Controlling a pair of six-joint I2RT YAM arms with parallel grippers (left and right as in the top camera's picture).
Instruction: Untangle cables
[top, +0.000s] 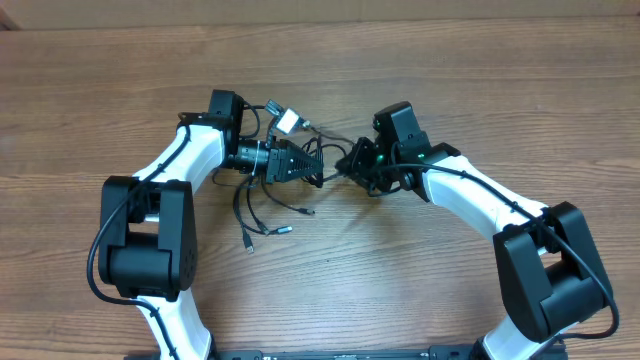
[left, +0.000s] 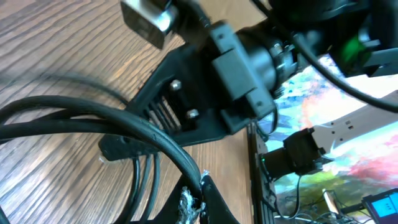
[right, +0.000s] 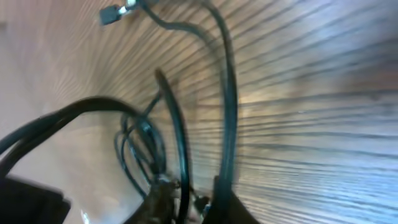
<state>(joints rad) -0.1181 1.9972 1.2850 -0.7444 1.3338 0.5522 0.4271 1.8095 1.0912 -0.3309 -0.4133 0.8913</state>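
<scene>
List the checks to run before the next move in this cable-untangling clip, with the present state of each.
1. Grip of the left hand on the cables: ok; it is shut, and strands run into it in the left wrist view.
2. Grip of the right hand: cannot tell; its wrist view is blurred.
3. Clearance between the two hands: not ok; overhead they almost meet.
4. Loose plug ends free on the table: ok; several lie apart below the left hand.
5. Separation of the cables: not ok; strands loop and cross.
</scene>
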